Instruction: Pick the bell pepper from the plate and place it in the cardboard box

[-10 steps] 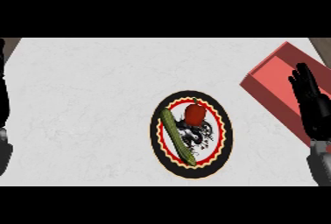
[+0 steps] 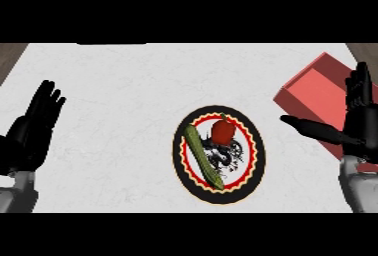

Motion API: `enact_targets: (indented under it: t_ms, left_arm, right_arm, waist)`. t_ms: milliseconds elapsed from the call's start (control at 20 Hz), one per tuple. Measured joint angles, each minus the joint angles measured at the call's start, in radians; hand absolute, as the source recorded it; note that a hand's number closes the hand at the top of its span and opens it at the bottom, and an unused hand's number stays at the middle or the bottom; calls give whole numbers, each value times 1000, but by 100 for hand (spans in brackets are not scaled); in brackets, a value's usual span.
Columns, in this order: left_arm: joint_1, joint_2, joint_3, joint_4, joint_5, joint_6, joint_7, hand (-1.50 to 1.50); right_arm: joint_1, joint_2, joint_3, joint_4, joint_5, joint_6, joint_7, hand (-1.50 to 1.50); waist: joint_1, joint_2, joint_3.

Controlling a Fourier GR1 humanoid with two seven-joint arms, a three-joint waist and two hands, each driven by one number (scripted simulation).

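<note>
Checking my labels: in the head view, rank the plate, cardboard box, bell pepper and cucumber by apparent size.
1. Plate
2. Cardboard box, partly hidden by the right hand and cut off, so its rank is unsure
3. Cucumber
4. Bell pepper

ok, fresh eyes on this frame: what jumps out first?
The round patterned plate at the counter's centre, carrying a red bell pepper and a long green cucumber lying beside it. Then the red box at the right edge, partly behind the open right hand. The left hand is open at the left edge.
</note>
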Motion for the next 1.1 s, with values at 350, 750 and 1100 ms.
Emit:
enact_targets:
  t_ms: [350, 750, 1100]
  left_arm:
    - [79, 3, 3, -15, 70, -81, 45, 0]
    - [82, 17, 13, -23, 93, -105, 81, 0]
    - [63, 21, 10, -29, 98, -121, 102, 0]
  right_arm:
    - [68, 76, 226, -203, 360, -175, 66, -150]
    - [47, -43, 367, -228, 633, 127, 506, -150]
    - [-156, 9, 449, -201, 681, 500, 926, -150]
  waist:
    - [8, -4, 1]
    - [11, -5, -4]
    - [36, 1, -2]
